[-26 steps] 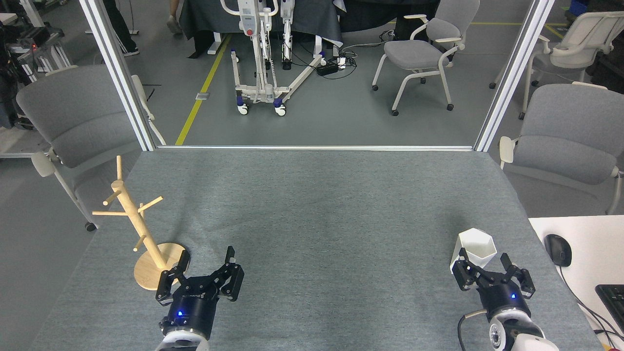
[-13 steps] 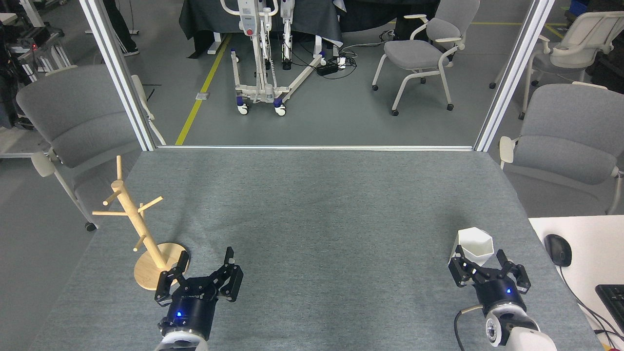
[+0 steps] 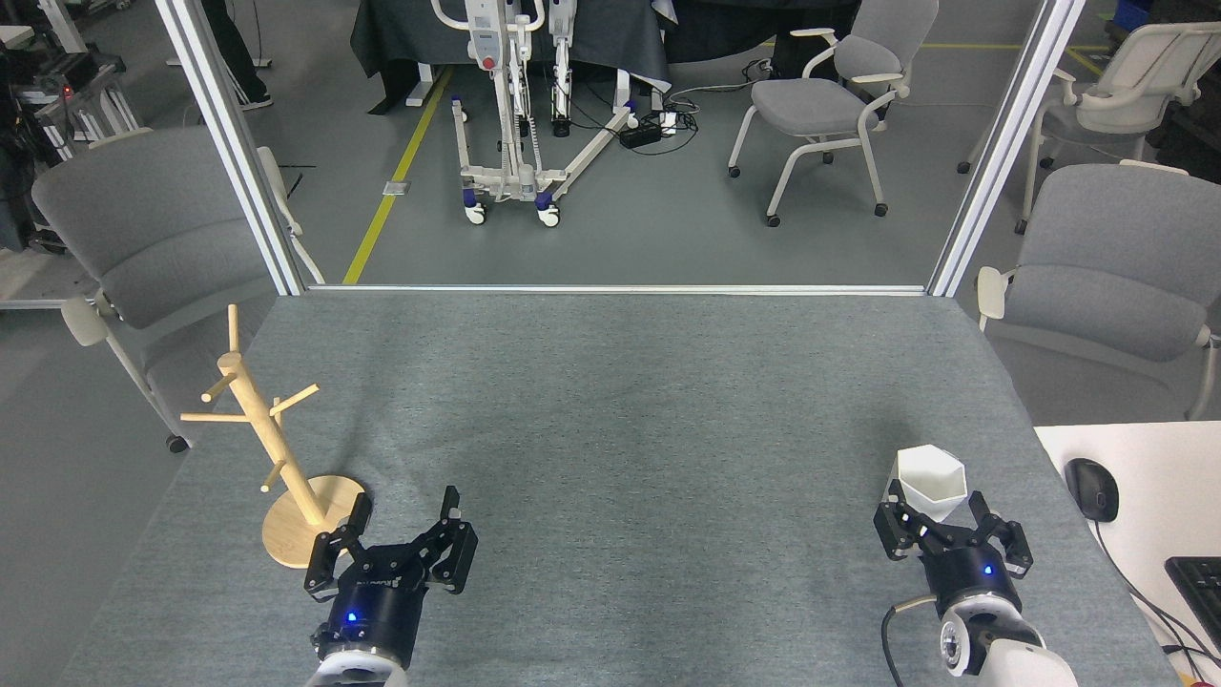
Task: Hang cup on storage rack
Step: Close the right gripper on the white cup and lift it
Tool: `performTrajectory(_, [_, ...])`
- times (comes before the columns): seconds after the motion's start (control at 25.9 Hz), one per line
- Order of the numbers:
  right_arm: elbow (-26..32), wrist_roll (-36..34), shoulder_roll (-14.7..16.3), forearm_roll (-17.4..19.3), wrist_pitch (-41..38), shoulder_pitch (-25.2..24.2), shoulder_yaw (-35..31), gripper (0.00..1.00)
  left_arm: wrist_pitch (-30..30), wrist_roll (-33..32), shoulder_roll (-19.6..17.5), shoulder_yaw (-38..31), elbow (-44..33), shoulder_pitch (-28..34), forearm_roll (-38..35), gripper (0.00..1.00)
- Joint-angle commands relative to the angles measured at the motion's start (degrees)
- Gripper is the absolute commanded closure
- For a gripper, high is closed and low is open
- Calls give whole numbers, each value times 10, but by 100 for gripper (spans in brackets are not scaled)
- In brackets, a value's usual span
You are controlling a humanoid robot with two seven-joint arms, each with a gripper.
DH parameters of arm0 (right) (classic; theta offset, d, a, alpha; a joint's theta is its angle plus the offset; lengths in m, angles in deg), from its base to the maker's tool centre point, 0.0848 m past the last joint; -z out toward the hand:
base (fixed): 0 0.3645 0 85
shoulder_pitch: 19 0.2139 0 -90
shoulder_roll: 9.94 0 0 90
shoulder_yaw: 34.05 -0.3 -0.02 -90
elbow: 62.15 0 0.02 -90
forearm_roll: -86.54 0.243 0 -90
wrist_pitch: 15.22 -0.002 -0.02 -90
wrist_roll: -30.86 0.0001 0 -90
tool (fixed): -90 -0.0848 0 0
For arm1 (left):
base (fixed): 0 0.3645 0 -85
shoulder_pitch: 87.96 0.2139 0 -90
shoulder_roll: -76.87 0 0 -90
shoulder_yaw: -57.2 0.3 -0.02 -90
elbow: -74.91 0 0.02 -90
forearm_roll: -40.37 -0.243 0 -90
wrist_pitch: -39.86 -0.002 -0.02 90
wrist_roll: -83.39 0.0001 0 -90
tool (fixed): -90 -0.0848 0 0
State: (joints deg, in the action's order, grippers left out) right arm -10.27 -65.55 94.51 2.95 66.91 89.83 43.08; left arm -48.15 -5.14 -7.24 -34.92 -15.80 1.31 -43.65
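A white cup [image 3: 931,482] stands upright near the right front corner of a grey felt-covered table [image 3: 620,410], its hexagonal rim facing up and its inside showing plain white. Directly behind it, on the near side, the right gripper [image 3: 952,520] sits low over the cloth with its black fingers spread apart, one to either side of the cup's lower body. From the head view it cannot be told whether the fingers [image 3: 892,534] touch the cup's walls or stand just clear of them; the cup's base is hidden behind the gripper, and the handle cannot be made out. A blue light glows on the gripper's body.

Across the table, near the left front corner, the rack [image 3: 277,453] stands on its round wooden base, its post leaning slightly in the picture, thin pegs angling outward, all of them bare. The left gripper [image 3: 401,530] rests just right of the base, its jaws also wide open and holding nothing; one finger reaches close beside the disc's edge. It too shows a blue light.

Cup and rack are well apart, at opposite sides of the table's front edge, with bare cloth between. To the far right a white desk [image 3: 1145,496] carries a black mouse [image 3: 1092,489] and the corner of a keyboard [image 3: 1197,587]. Grey chairs [image 3: 1116,258] stand beyond the table.
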Motion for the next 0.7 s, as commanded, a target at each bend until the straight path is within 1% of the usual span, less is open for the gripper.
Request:
performTrajectory(0.0, [-3, 5, -3, 1, 14, 0, 0, 1, 0, 0, 0, 0, 0, -1, 0, 0])
performTrajectory(0.19, [-22, 5, -6, 1, 18, 10, -1, 1, 2, 1, -1, 0, 0, -1, 0, 0])
performTrajectory(0.35, [-26, 5, -7, 0, 20, 13, 1, 1, 7, 1, -4, -1, 0, -1, 0, 0])
performTrajectory(0.58, [-26, 5, -26, 1, 20, 13, 3, 1, 8, 3, -6, -1, 5, -2, 0, 0])
performTrajectory(0.66, [-26, 5, -27, 2, 20, 14, 2, 1, 8, 4, -7, -1, 8, -2, 0, 0])
